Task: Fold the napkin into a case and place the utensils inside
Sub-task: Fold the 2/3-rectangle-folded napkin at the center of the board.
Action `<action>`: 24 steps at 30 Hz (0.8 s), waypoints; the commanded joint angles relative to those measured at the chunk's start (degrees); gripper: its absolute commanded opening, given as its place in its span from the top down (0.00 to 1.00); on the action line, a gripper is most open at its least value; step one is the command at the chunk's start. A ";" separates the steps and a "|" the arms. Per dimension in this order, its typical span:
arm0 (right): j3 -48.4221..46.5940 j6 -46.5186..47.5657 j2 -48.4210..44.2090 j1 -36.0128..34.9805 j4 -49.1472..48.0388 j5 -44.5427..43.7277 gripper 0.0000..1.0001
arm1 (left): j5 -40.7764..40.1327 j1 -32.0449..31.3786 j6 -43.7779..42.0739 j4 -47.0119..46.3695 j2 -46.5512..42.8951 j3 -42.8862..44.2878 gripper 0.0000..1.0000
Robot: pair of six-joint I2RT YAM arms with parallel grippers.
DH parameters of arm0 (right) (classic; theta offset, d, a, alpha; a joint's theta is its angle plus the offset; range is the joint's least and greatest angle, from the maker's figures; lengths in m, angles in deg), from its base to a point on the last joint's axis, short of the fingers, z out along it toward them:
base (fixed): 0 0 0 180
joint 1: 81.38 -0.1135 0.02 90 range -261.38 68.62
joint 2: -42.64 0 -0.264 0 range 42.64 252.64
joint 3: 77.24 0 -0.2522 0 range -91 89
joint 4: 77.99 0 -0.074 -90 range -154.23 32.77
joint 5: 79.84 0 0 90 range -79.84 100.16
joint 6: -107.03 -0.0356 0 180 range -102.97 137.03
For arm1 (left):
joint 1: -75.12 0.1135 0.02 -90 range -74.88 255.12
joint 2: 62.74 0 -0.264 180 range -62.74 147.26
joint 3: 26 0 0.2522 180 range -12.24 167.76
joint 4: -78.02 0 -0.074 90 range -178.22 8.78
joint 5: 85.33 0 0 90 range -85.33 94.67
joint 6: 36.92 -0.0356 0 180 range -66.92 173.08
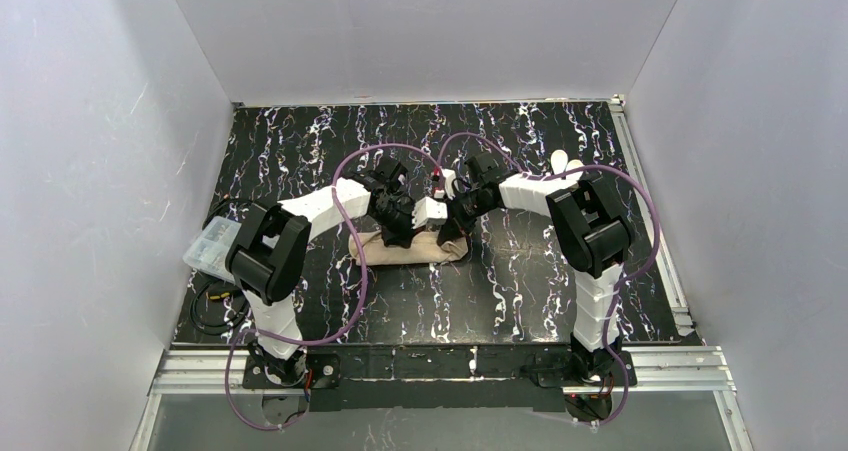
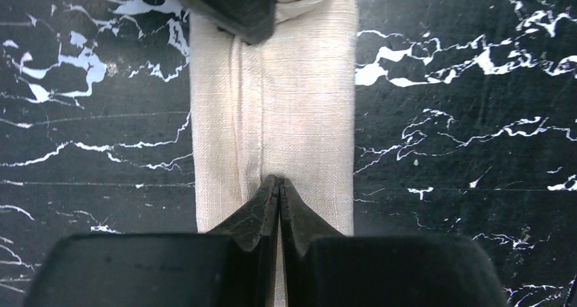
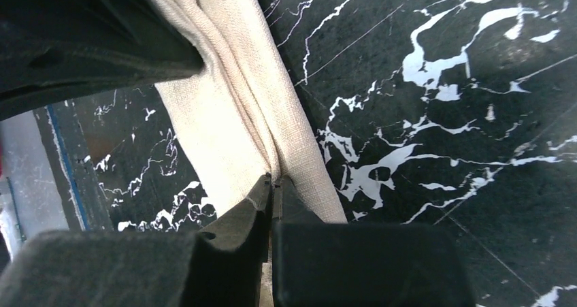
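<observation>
Left wrist view puts us closest: the left pincer (image 2: 279,188) has its jaws pressed together right on the lengthwise seam of the napkin (image 2: 299,116). We judge it has nipped the edge of the top flap, though so thin a layer is hard to make out. From the right wrist, the right pincer (image 3: 273,184) is likewise almost closed, and a raised ridge of cloth runs straight into its tips, so it plainly has hold of the fabric. Both grips sit on the same fold line, which we take as pinning the flaps so the narrow strip holds as a case. From above, the cloth lies on the table (image 1: 520,301) just near of centre, stretched from 9 to 3 o'clock, with the right pincer at its 3 o'clock end. A clear box (image 1: 212,246) sits at the 9 o'clock edge. Two white utensils lie together at about 1 o'clock, beside the right arm.
</observation>
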 commanded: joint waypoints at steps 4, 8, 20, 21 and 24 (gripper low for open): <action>1.57 -2.84 -0.68 -0.66 -1.22 3.91 0.95 | -6.77 -0.06 0.24 2.11 -0.38 -3.16 1.00; 1.39 -5.89 -1.60 -0.44 -4.59 6.69 0.89 | -9.12 -0.07 0.62 2.13 -0.20 -3.89 1.00; 8.65 -18.18 -7.86 3.18 -20.31 10.73 0.01 | -10.26 -0.07 0.17 1.83 -1.04 -5.80 1.00; 9.65 -19.45 -8.82 3.79 -22.38 10.91 0.01 | -10.34 -0.08 0.13 1.83 -1.04 -5.86 1.00; 10.93 -20.06 -11.08 5.40 -22.29 9.17 0.01 | -10.22 -0.05 0.36 1.93 -1.16 -5.79 1.00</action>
